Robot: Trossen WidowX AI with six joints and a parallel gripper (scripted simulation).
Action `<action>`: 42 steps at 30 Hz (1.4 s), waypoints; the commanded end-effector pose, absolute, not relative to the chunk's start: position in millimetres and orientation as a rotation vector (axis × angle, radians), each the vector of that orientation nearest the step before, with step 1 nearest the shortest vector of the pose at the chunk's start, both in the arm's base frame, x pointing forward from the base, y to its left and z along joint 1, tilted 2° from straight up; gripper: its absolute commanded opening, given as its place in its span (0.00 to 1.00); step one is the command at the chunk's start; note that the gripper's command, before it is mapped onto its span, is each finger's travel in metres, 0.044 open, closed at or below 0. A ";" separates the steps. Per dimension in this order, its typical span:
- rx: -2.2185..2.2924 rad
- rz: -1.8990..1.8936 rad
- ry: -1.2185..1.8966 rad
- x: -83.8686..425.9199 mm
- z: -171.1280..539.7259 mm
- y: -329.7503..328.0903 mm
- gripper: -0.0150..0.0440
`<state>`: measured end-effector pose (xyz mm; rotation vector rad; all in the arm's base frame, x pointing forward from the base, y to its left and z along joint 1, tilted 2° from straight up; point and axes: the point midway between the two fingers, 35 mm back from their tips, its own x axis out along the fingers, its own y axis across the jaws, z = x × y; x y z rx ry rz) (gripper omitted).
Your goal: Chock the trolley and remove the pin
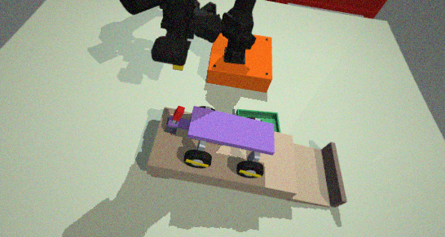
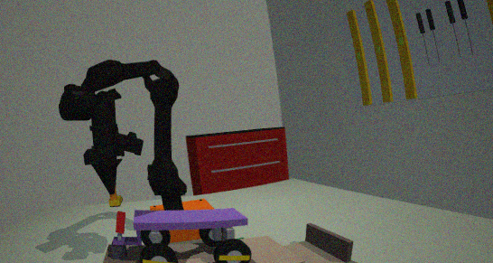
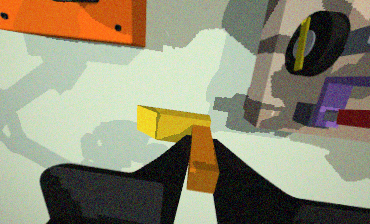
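- Pinched the orange handle [image 2: 112, 195] [image 3: 203, 160] of the yellow wedge-shaped chock [image 1: 178, 68] [image 2: 116, 202] [image 3: 178, 124] in the black gripper [image 1: 178, 63] [image 2: 113, 192] [image 3: 200, 142]; held by the top, likely to leave the bottom free for pushing;
- Held the chock up over the table, off the ramp's high end; not yet near the downhill side of any black wheel [image 1: 250, 169] [image 2: 232, 252] [image 3: 330, 45];
- Left the red-headed pin [image 1: 178, 113] [image 2: 120, 222] [image 3: 361, 119] in, to stop the flat purple trolley [image 1: 232, 129] [image 2: 190, 219] [image 3: 336, 95] rolling down the tan wooden ramp [image 1: 281, 165] [image 2: 266, 246] [image 3: 258, 75];
- Left the green tray [image 1: 278, 122] beside the ramp, ready for the pin.

Black six-joint robot arm [image 1: 240, 15] [image 2: 162, 120] arched high above the worktop, forearm bent over, wrist hanging down, black tapered jaws [image 2: 114, 193] pointing downward, closed on something
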<state>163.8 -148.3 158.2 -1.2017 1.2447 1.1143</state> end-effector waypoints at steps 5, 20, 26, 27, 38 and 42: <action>-1.212 1.122 1.245 168.5 156.8 -133.8 0.25; -1.210 1.123 1.241 185.4 151.8 -87.3 0.25; -1.209 1.123 1.239 191.8 150.1 -68.5 0.25; -1.209 1.124 1.239 192.8 149.8 -65.3 0.25; -1.207 1.125 1.236 203.4 147.4 -30.5 0.25; -1.206 1.125 1.235 206.8 146.6 -17.7 0.25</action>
